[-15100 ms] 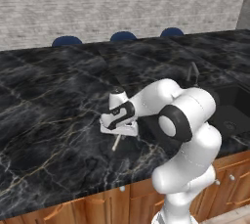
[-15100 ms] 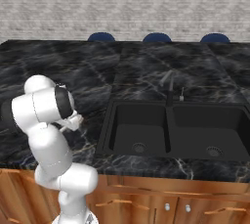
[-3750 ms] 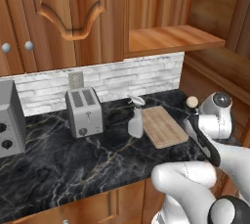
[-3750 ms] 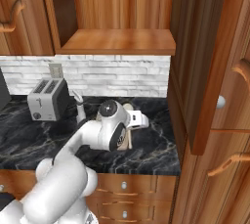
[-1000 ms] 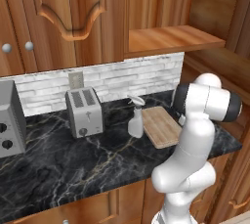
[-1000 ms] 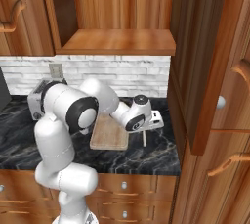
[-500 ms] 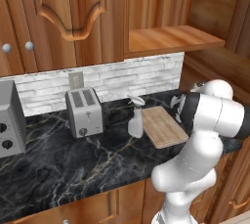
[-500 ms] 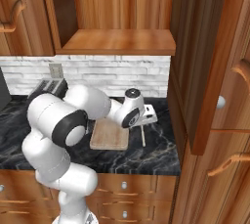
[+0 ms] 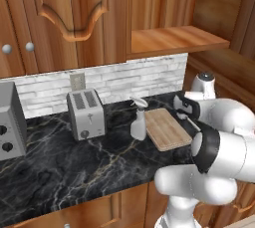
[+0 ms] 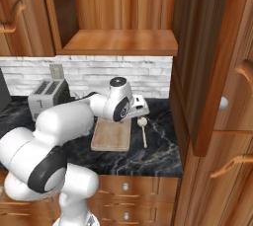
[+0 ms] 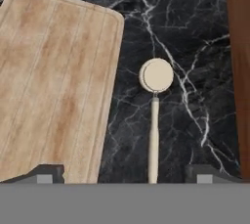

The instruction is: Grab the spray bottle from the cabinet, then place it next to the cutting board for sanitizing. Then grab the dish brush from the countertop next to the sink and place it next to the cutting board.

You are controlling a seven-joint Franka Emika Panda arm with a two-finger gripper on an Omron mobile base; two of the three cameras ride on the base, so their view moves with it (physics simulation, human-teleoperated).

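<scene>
The dish brush [image 11: 155, 101], with its round cream head and thin wood handle, lies flat on the black countertop [image 11: 195, 47] just right of the cutting board [image 11: 53, 81]. My gripper [image 11: 124, 173] hovers above the brush's handle end, open, with nothing between its fingers. From the right base view the brush [image 10: 143, 129] lies beside the board [image 10: 112, 135], under the hand [image 10: 138, 106]. The grey-white spray bottle [image 9: 138, 125] stands upright at the board's [image 9: 167, 128] left edge. The cabinet's open shelf [image 9: 174, 38] hangs above.
A silver toaster [image 9: 85, 114] stands left of the spray bottle against the white brick wall. A tall wooden cabinet side [image 10: 197, 62] closes the counter's right end near the brush. The counter's front edge [image 10: 133, 168] runs close below the board.
The gripper has opened and let go of the dish brush, which now lies on the countertop beside the board. The hand has lifted slightly away from it.
</scene>
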